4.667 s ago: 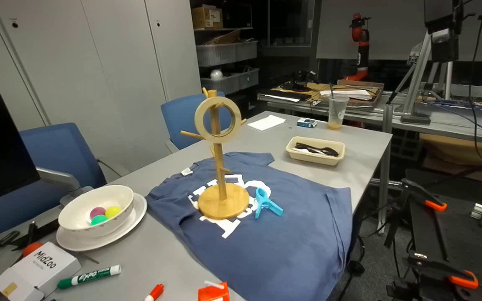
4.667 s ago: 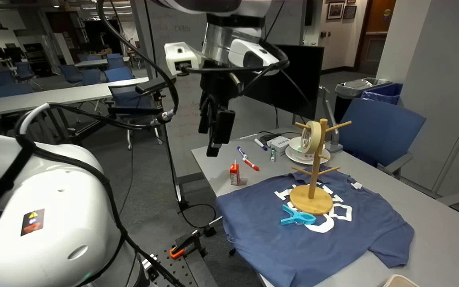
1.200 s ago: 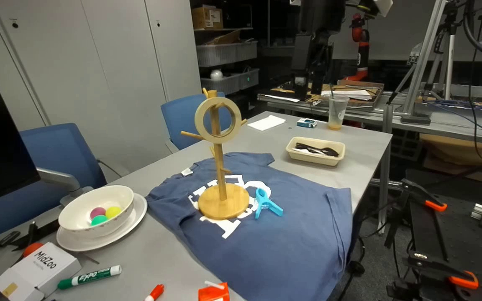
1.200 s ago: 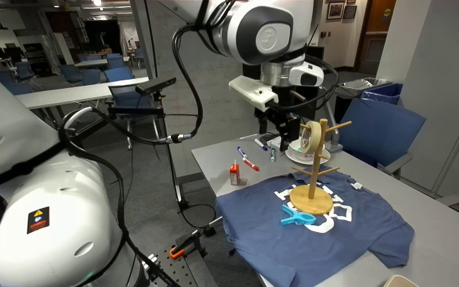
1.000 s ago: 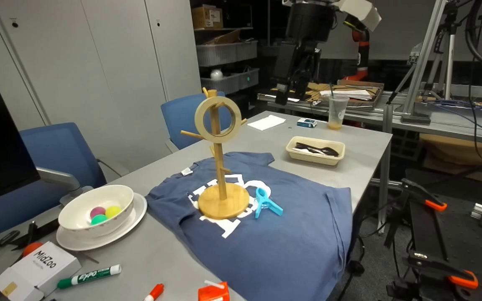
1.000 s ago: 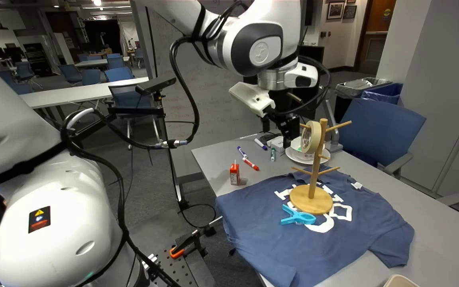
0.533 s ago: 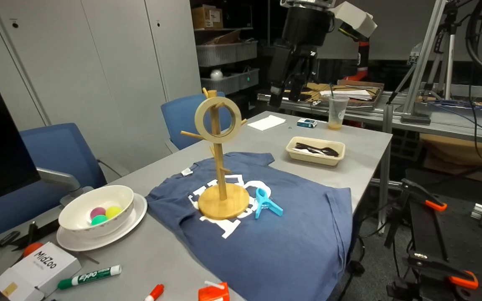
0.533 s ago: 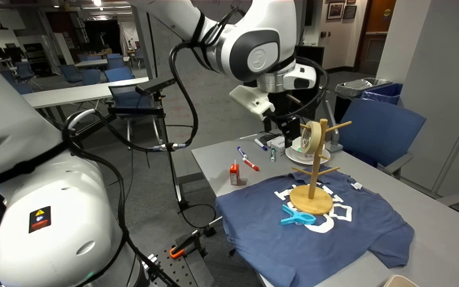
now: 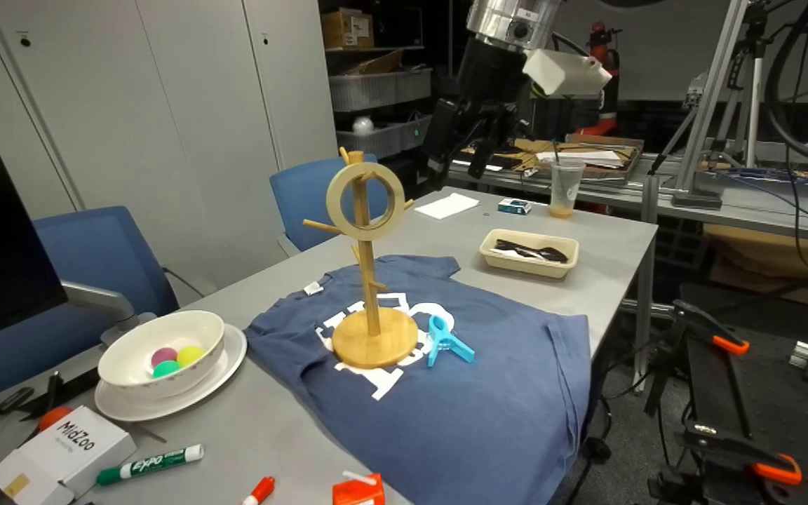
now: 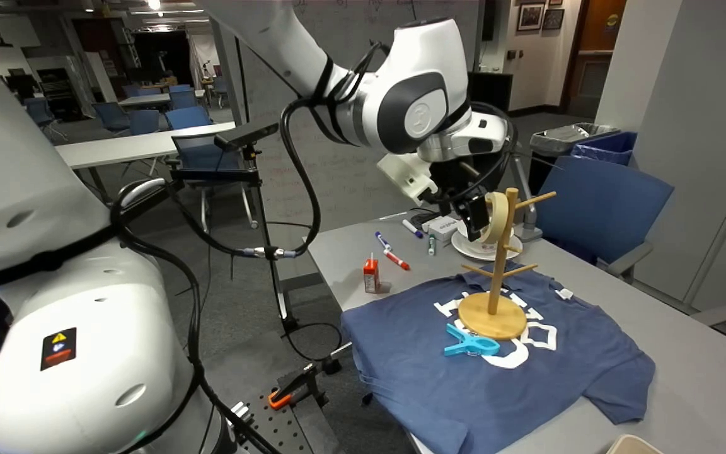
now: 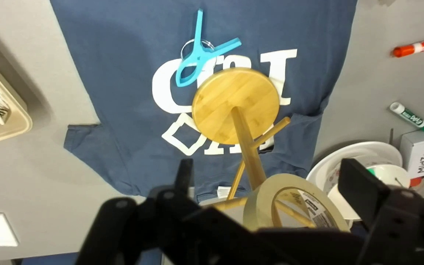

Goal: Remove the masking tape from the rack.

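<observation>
Table (image 9: 607, 259), shirt (image 9: 474, 396), rack (image 9: 367, 270), gripper (image 9: 456, 174), tape (image 11: 260, 204), clip (image 11: 201, 55): one each

The shirt reaches one table edge; the rack stands on it, well in from there. My two fingers (image 11: 361, 189) stand wide apart, leaving a broad gap. The tape hangs on an upper peg (image 11: 296, 214); the clip lies just beside the rack's base (image 11: 215, 105).

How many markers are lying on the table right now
4 in an exterior view: the red marker nearest the carton, the blue marker just beyond it, the green marker beside the white box, and the dark-capped marker near that box. Others may be hidden.
</observation>
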